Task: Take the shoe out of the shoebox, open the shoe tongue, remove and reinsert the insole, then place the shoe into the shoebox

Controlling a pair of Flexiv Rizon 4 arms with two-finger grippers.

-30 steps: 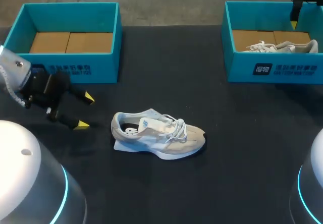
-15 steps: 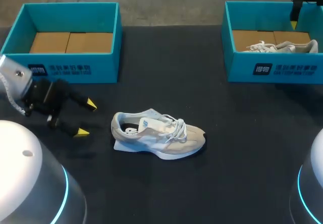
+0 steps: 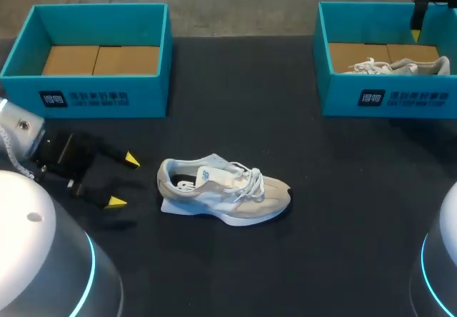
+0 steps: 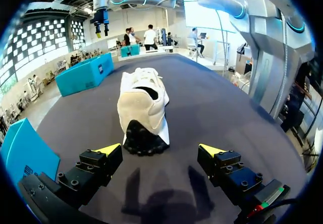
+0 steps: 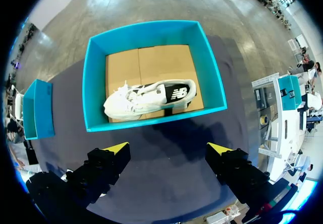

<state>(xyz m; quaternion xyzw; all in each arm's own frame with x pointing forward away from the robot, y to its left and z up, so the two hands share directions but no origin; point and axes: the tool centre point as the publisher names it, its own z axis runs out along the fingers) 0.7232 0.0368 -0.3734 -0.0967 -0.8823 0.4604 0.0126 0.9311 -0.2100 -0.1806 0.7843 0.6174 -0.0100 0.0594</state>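
Step 1 looks done: the shoe (image 3: 223,192) sits on the desk (image 3: 343,210) outside the shoebox (image 3: 100,101), left hand (image 3: 123,181) gaping just behind its heel, right hand (image 5: 166,148) gaping above the other box (image 5: 151,120); tongue, insole and reboxing remain.

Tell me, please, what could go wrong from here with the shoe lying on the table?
1. The shoe lies loose on the table, with the open left gripper facing its heel: a nudge there might slide it away rather than grip it.
2. The right gripper hovers over the far right shoebox, so nothing would steady the shoe while the tongue is opened.
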